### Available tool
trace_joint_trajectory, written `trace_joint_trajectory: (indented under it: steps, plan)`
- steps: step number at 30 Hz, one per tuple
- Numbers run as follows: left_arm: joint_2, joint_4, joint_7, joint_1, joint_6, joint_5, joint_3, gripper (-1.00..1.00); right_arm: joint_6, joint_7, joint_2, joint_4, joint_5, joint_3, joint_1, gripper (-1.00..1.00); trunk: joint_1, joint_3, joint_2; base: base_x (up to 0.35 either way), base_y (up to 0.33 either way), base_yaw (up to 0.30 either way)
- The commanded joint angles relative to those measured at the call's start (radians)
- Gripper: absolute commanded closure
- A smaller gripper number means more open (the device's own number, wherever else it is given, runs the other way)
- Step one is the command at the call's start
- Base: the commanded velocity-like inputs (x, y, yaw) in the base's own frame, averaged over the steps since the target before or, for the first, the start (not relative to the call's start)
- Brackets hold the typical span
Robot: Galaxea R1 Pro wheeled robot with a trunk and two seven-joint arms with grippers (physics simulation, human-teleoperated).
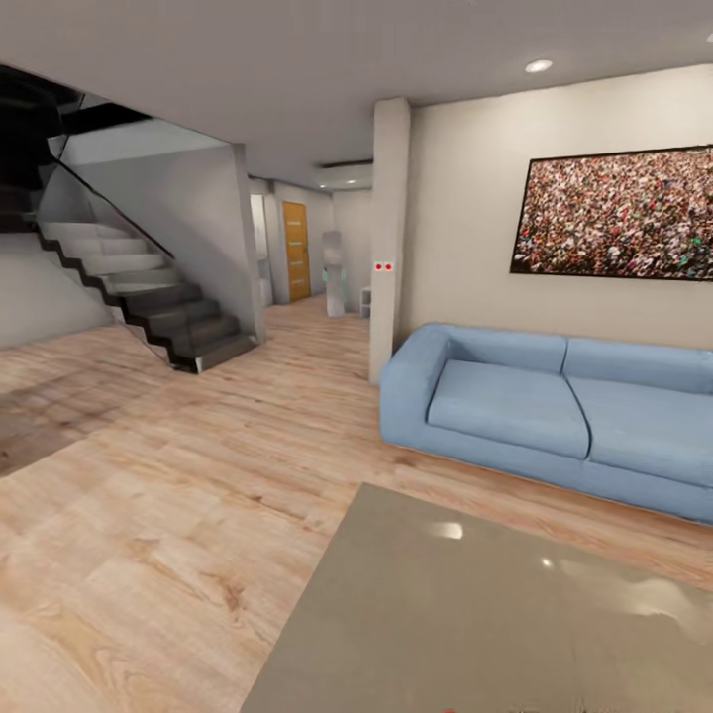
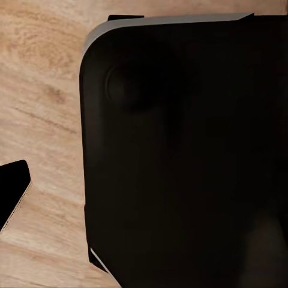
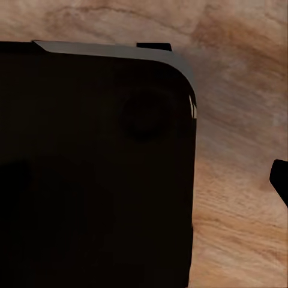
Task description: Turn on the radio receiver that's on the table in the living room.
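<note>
Tool states cannot be told; both wrist cameras face a black body [image 2: 180, 156] above plank floor [image 2: 42, 90].

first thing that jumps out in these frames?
The blue sofa against the right wall, with the big framed crowd picture hanging above it. In front of the sofa, the glossy grey table fills the lower right of the head view. At far left, a dark staircase climbs from the wood floor.

The glossy grey table [image 1: 475, 614] stands on the light wood plank floor [image 1: 149, 495], its visible top bare.
</note>
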Motion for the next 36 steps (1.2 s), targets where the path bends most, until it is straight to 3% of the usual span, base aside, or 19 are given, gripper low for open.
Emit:
trace_joint_trajectory:
  steps: [1,36]
  plan:
    - [0.0,0.0,0.0,0.0,0.0,0.0,0.0,-1.0,0.0,0.0,0.0,0.0,0.0,0.0,0.0,-1.0,0.0,0.001,0.0,0.02,0.001,-0.243]
    - [0.0,0.0,0.0,0.0,0.0,-0.001,0.0,-1.0,0.001,0.004,-0.004,0.0,0.004,0.007,0.0,-1.0,0.0,0.023,0.0,0.001,0.0,-0.257]
